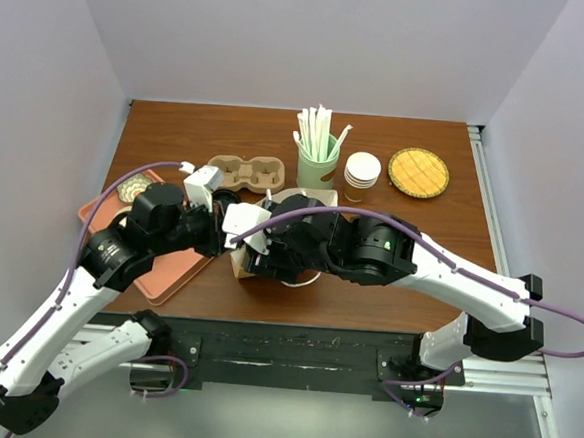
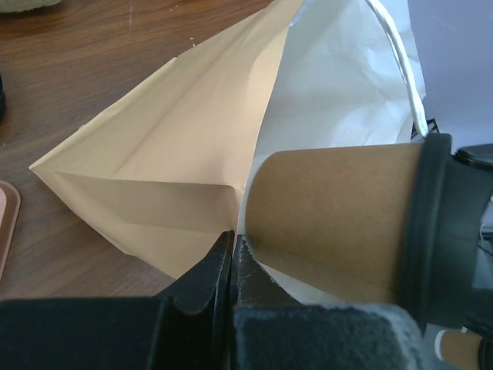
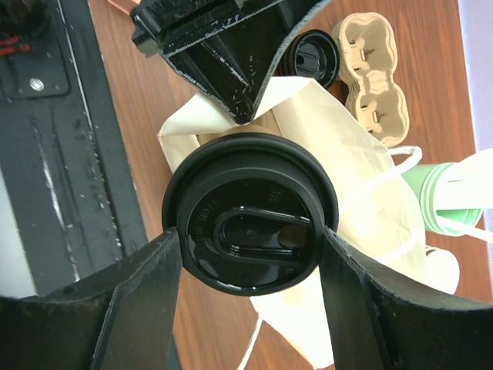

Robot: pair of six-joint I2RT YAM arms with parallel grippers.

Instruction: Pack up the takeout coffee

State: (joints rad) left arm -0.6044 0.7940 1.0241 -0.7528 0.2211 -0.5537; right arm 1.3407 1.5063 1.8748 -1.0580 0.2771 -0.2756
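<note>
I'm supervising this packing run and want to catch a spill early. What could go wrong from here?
1. The right gripper clamps the brown paper cup by its round black plastic lid; the lid might pop off, dropping the cup.
2. The left gripper pinches only the edge of the tan paper bag; it may slip and close the mouth.

No legible text; faint raised lettering on the takeout coffee lid (image 3: 250, 216) is too blurred to read.
</note>
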